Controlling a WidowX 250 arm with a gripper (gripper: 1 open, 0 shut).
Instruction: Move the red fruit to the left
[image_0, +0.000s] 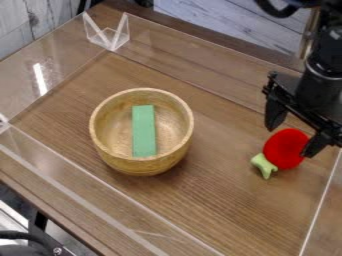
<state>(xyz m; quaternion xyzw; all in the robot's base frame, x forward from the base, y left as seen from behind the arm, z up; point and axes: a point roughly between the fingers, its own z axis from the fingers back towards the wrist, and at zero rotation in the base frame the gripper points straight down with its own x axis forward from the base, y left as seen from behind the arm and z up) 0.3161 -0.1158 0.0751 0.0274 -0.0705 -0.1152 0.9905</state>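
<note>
Red fruit (285, 148) just below the tool (295, 112), whose fingers stand wide; approach step, I judge (contact unclear from here), next calling for straddling it, then closing.

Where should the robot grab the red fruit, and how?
Best around its fat red middle, I think, coming from above with a finger on each side. It looks round and lies on its side, green end pointing off toward the bowl, so the middle looks easiest to hug.
</note>
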